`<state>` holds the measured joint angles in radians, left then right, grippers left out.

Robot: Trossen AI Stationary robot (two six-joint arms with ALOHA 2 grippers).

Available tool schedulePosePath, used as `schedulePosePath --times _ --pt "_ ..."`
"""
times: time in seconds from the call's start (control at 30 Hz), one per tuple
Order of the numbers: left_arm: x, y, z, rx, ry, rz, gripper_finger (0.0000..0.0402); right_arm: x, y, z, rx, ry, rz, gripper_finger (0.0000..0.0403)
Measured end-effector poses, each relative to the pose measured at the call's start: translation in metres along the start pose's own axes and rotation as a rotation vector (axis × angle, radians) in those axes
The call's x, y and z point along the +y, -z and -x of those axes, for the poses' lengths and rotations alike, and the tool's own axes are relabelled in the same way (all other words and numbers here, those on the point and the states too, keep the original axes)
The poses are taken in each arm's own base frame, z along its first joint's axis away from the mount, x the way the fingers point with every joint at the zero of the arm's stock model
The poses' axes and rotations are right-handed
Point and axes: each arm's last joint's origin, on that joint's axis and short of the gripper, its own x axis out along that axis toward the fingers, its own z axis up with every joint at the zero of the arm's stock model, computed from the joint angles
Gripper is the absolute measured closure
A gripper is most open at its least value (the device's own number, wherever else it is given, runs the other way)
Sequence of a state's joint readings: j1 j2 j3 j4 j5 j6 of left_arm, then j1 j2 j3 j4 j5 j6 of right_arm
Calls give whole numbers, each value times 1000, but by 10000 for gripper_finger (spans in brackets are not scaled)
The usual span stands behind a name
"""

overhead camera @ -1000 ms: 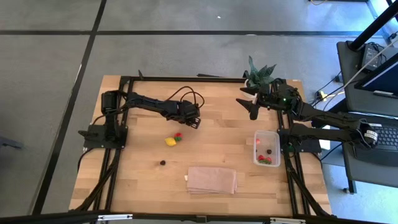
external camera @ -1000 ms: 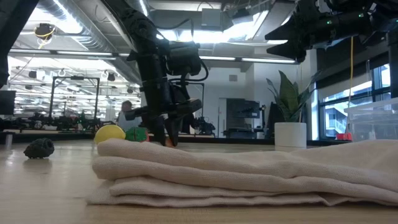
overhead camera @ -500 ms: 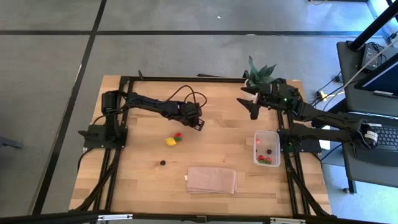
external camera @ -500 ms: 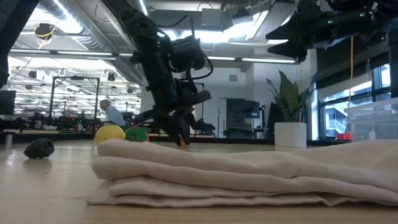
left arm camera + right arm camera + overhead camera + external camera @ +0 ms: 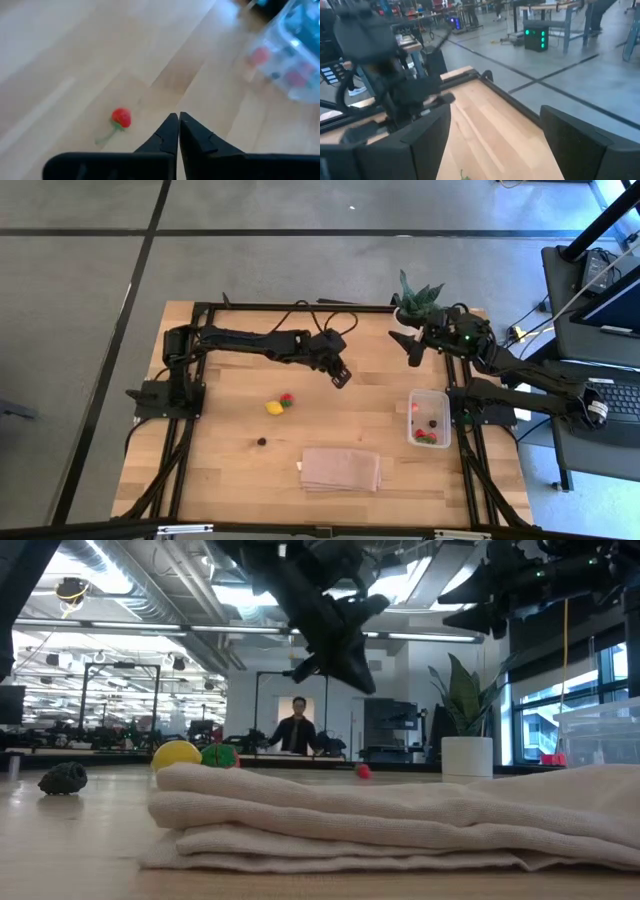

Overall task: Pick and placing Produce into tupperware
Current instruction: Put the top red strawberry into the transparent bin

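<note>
A folded cloth (image 5: 341, 469) lies at the lower centre of the overhead frame. Left of it sits a dark berry (image 5: 261, 442), and above that, left of centre, a yellow fruit (image 5: 273, 408) touches a red-and-green piece (image 5: 287, 400). At the right, the clear container (image 5: 429, 420) already holds several red and dark pieces. The left claw (image 5: 340, 377), which half a second ago was down near the table top, to the right of and behind the yellow fruit, has swung toward the middle of the table; its fingers (image 5: 170, 131) are pressed together with nothing between them. A small strawberry (image 5: 121, 117) lies loose on the wood just beside the tips, so it probably slipped free short of the container and needs another grasp. The right claw (image 5: 412, 345) waits in the upper right by the potted plant (image 5: 417, 296), fingers spread.
</note>
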<state>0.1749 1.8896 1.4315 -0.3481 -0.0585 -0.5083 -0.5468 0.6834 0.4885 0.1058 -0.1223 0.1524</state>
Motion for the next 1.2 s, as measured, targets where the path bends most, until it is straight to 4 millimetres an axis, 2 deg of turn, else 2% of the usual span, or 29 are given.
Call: schedulePosePath --times 0.2,0.5,0.6,0.7,0.77,0.93,1.03,1.2 --pt "-3 -7 4 -21 9 -53 400 -1 5 0 49 7 -6 95" --pt "-3 -7 4 -23 8 -98 368 -1 7 0 77 9 39 95" --pt "-5 -11 16 -35 14 -143 356 0 10 -2 105 -26 17 95" --pt "-8 -19 43 -88 29 -202 346 3 7 -8 208 -86 -1 95" --pt "-7 -29 68 -155 26 -241 342 6 -2 -15 261 -129 17 95" --pt "2 -51 149 -370 19 -321 343 17 -30 -46 322 -172 90 95" --pt "8 -53 193 -451 15 -366 352 18 -41 -69 405 -176 125 95" --pt "20 -44 252 -530 -45 -434 367 16 -44 -107 547 -178 156 95"
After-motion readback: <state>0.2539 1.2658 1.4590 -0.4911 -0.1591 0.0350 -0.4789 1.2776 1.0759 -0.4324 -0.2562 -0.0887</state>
